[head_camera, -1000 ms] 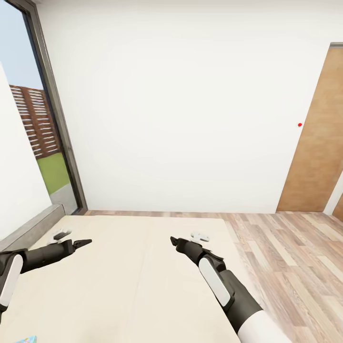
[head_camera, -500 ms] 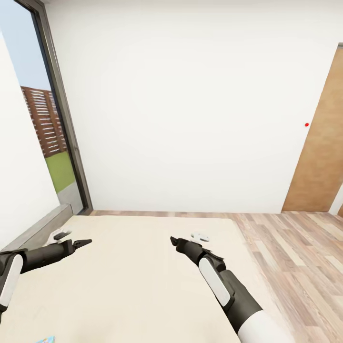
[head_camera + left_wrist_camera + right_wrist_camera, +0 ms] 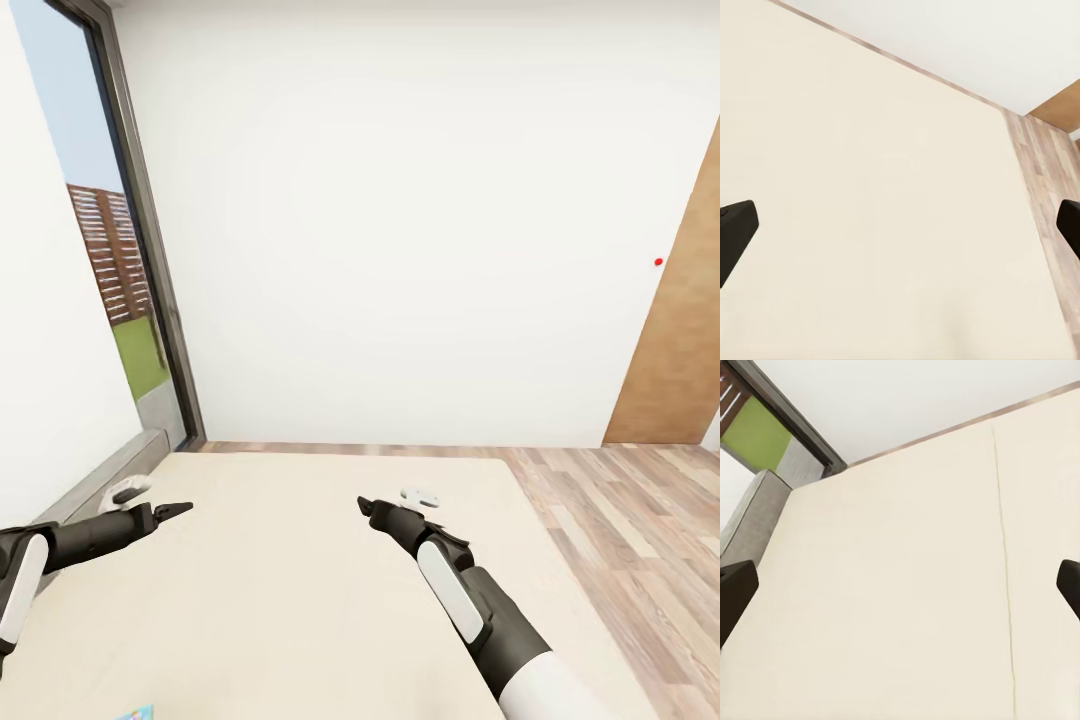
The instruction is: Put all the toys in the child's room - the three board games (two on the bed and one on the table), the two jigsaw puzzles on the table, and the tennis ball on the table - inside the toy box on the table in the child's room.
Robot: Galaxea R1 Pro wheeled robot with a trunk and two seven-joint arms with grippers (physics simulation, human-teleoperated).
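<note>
The bed is seen as a wide, low surface with a plain cream mattress, bordered along its window side by a grey padded edge. A faint seam is visible running across the mattress in the right wrist view. At the bottom edge of the head view a small colourful corner lies on the mattress, possibly a board game, though too little is shown.

Home bedroom, wide cream bed, wood-plank floor, white walls, wooden door, garden-facing window
</note>
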